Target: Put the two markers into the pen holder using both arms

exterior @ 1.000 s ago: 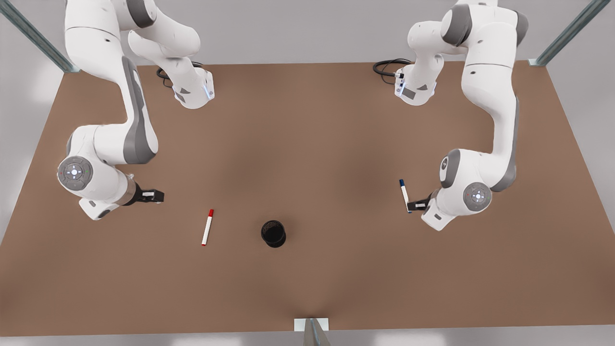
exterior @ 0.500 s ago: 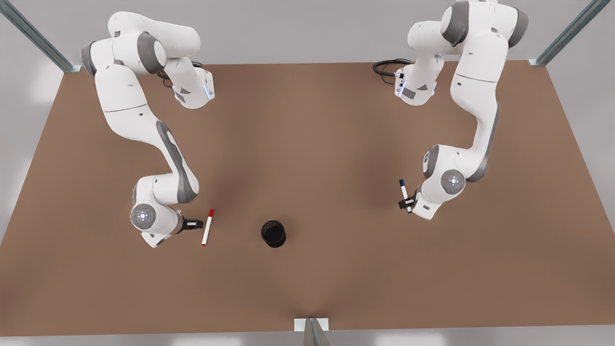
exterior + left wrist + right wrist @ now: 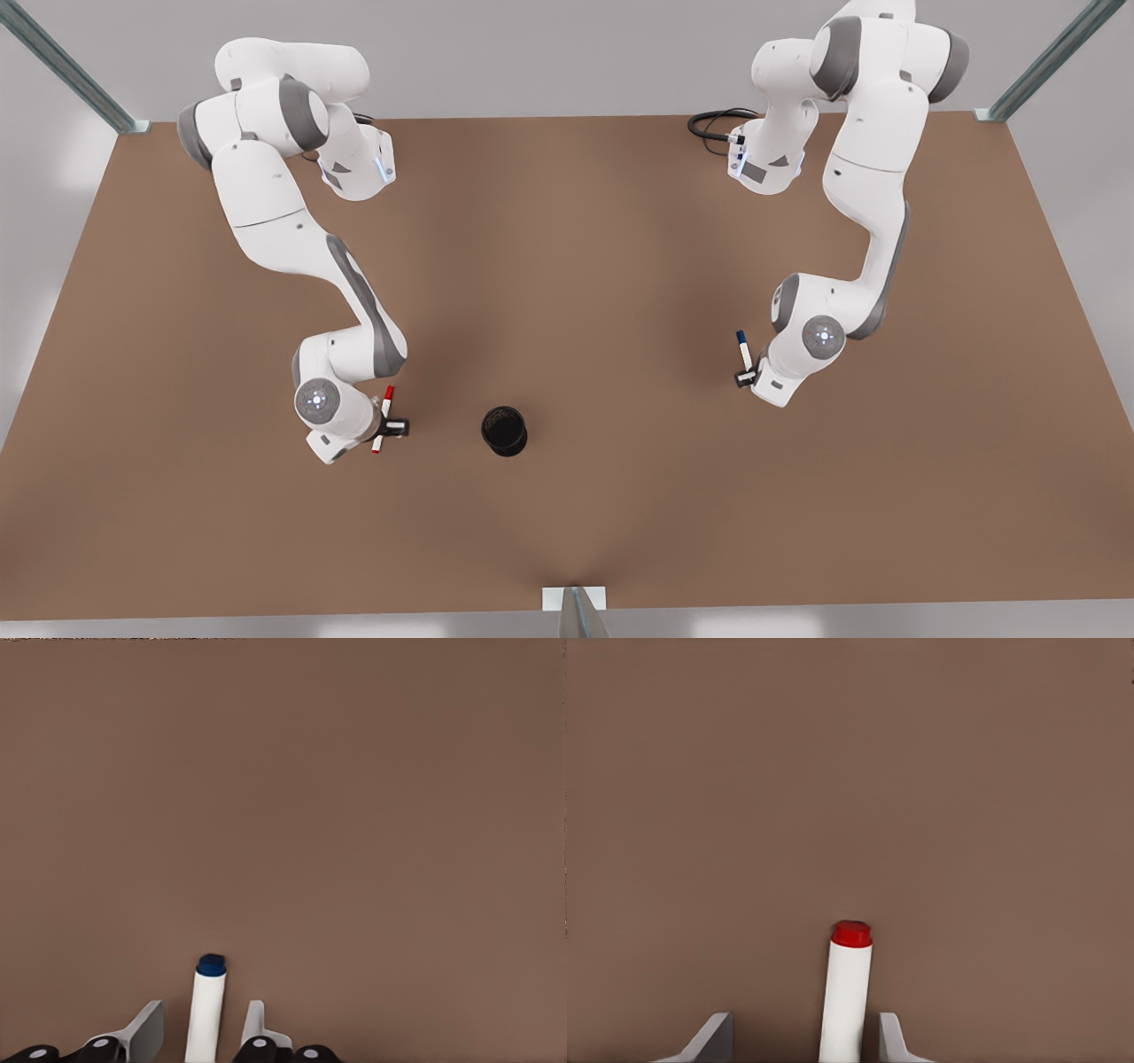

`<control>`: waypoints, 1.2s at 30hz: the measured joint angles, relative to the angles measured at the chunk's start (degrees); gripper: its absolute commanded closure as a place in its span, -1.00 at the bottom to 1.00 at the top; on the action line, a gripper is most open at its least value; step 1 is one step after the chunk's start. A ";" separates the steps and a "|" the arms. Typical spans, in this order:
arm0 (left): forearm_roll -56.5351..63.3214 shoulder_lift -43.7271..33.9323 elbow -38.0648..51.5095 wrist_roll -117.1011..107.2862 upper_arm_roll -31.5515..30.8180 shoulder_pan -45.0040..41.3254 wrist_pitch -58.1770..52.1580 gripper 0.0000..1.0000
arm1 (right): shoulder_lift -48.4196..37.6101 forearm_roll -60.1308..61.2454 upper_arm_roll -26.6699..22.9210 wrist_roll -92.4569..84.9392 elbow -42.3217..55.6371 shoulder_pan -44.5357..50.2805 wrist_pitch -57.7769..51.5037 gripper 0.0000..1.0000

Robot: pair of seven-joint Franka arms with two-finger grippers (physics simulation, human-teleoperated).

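The red-capped marker lies on the brown table, left of the pen holder in the front view. My right gripper straddles its lower half, open, with the white barrel between the fingers. At the front view's right lies the blue-capped marker. My left gripper is over its near end, open, with the barrel between the fingers. The black pen holder stands upright between the two markers.
The brown table is bare around the holder. Both arm bases stand at the far edge, with a black cable by the one on the front view's right. Metal frame posts stand at the table's edges.
My right gripper has swept toward the front view's right, from beside the red marker to astride it. The left gripper has settled slightly closer over the blue marker. Neither marker has moved.
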 measured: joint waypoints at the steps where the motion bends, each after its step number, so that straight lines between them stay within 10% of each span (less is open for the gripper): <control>1: 0.02 0.06 0.04 0.55 0.00 -0.04 0.12 -0.13 | 0.02 0.01 0.00 0.36 0.03 0.00 0.08 -0.17; 11: 0.17 1.35 0.50 5.47 0.08 -0.20 0.66 0.20 | -0.05 0.23 0.00 2.75 0.06 -0.01 0.47 0.56; 22: 0.54 1.35 0.86 8.11 0.05 -0.19 0.76 0.53 | -9.07 -1.24 10.59 3.04 9.29 4.35 3.32 0.57; 36: 0.19 -4.21 10.50 8.95 -0.40 0.06 -10.97 0.57 | -4.67 -11.65 6.86 6.80 0.97 10.55 35.08 0.57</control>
